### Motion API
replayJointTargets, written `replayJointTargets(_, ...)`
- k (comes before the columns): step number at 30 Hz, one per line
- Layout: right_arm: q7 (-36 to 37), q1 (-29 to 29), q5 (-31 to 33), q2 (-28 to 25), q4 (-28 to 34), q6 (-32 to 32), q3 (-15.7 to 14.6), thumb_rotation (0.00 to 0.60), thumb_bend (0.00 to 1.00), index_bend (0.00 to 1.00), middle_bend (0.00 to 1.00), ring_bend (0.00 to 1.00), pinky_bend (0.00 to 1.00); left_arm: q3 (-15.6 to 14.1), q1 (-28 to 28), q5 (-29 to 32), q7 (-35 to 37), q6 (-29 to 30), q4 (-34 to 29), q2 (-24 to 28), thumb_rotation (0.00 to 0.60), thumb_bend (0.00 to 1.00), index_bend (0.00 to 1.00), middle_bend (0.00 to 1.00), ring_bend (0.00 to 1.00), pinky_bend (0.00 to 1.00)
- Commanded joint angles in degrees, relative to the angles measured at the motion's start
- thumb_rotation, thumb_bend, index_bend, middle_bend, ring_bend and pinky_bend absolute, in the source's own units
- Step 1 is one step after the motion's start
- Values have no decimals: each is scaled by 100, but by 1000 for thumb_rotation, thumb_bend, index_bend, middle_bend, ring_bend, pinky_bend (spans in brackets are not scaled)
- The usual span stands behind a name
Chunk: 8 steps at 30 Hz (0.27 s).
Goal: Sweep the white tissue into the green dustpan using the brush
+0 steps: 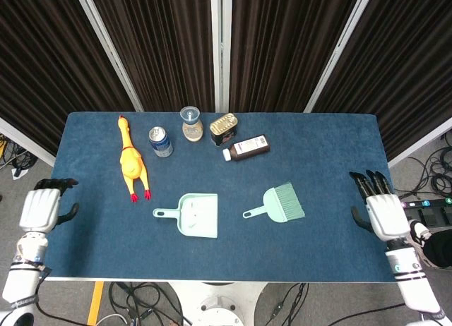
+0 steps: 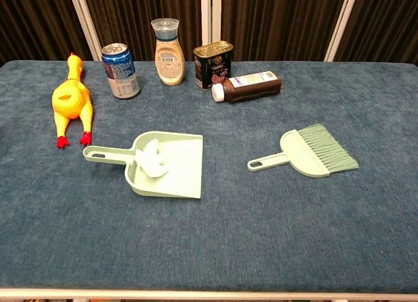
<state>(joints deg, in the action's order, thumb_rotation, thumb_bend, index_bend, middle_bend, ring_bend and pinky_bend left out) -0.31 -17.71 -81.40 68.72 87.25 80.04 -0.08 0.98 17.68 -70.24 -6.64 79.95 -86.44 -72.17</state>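
The left hand hangs off the counter's left edge, holding nothing, its dark fingers loosely apart; the right hand sits over the right edge, likewise empty with its fingers spread. Neither shows in the chest view, and both are well apart from the tools, which suggests the arms are parked because the job looks finished.

Moving inward from the right hand, the brush lies flat on the blue counter, its handle pointing toward the dustpan and its bristles fanned toward the right side. It touches nothing and looks simply set down.

Further in, the green dustpan rests flat near the middle, handle toward the left hand's side and open mouth toward the brush, an arrangement that suits sweeping from right to left. The white tissue sits crumpled inside the pan, up against the back wall by the handle, which is where a sweep would push it. Judged from this, the task's goal is met.

Along the far side stand a soda can, a capped bottle and a tin, with a brown bottle lying on its side and a rubber chicken stretched out at the left, all clear of the working area.
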Motion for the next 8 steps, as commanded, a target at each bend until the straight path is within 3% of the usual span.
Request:
replayJointTargets(1,124,351,-119,-101,107,372,-127,600,376,12,79,0,0,-185,-431,-185,-216,571,-38,16,600,314,318,343,273,226)
replayJointTargets(8,409,719,-274,-45,61,664,-170,600,377,10,102,0,0,-284,-938,-288,-350,998,-307,1,600,314,318,341,273,225)
